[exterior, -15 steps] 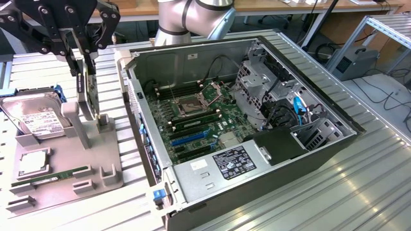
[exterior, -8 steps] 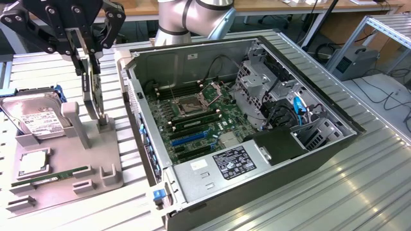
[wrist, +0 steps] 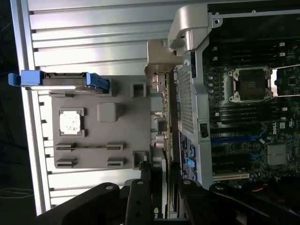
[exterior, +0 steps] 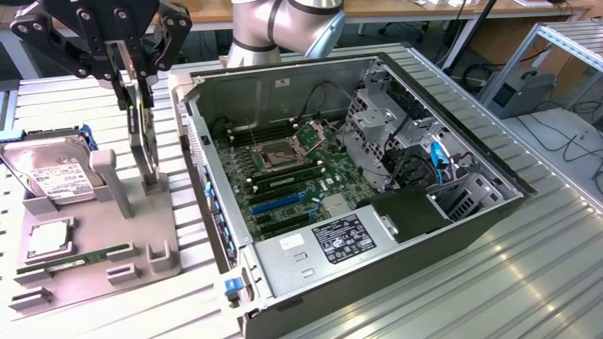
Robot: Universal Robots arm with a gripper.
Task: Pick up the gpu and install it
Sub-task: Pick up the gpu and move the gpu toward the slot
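A: Open black-and-silver metal computer case [exterior: 405, 275], grey plastic parts stand [exterior: 113, 185] just beside it. Where's the card?

B: Thin, dark-faced green-board gpu [exterior: 143, 145], upright at the stand's slot. Black gripper [exterior: 138, 85] is half-closed on its top edge. Probably light, stiff and fragile, so hold it by the edges.

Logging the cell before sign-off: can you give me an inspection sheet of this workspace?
surface: ribbed metal table, gray holder tray on it.
job's things: gpu upright on edge at the tray; computer case open beside it.
clutter: hard drive and memory stick in the tray.
claw: at the gpu's top edge.
cables: blue cable inside the case.
surroundings: wooden desk behind; metal rack.
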